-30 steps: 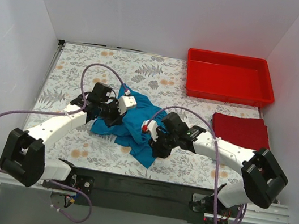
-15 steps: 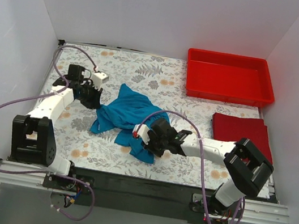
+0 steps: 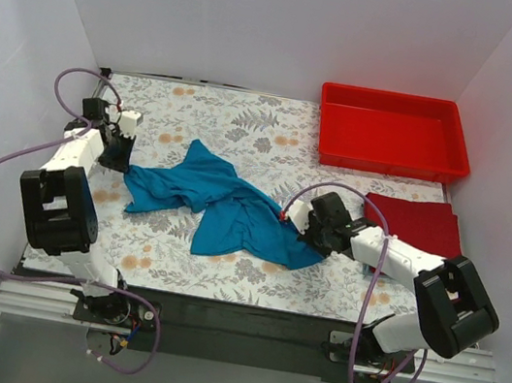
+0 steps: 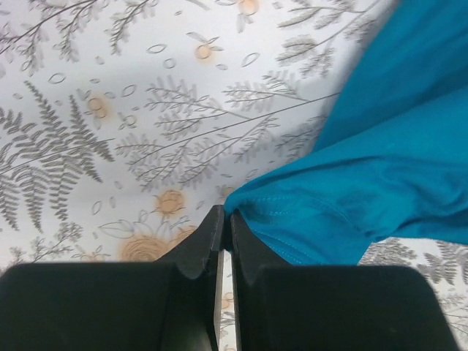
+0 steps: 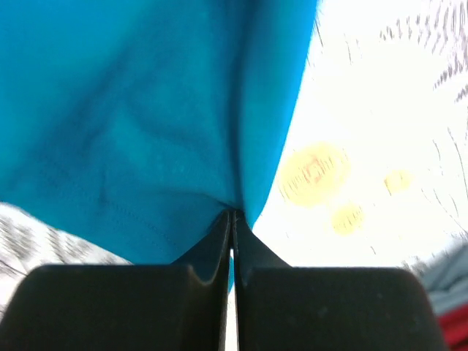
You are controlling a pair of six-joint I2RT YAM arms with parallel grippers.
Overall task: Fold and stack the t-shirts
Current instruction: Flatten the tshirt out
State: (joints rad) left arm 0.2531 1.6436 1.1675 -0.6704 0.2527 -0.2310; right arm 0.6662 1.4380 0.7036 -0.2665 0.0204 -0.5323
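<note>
The teal-blue t-shirt lies stretched across the middle of the floral table, wrinkled and partly spread. My left gripper is at the far left and is shut on the shirt's left corner. My right gripper is at the shirt's right edge and is shut on the cloth. A red t-shirt lies folded at the right edge of the table, just behind my right arm. A bluish folded cloth shows under it.
A rigid red plastic tray stands at the back right corner. White walls close in on the left, back and right. The table's near edge is a black rail by the arm bases.
Both grippers have pulled apart, the left to the far left and the right to the right. The teal-blue shirt has gone from a bunched heap to a long stretched shape.
</note>
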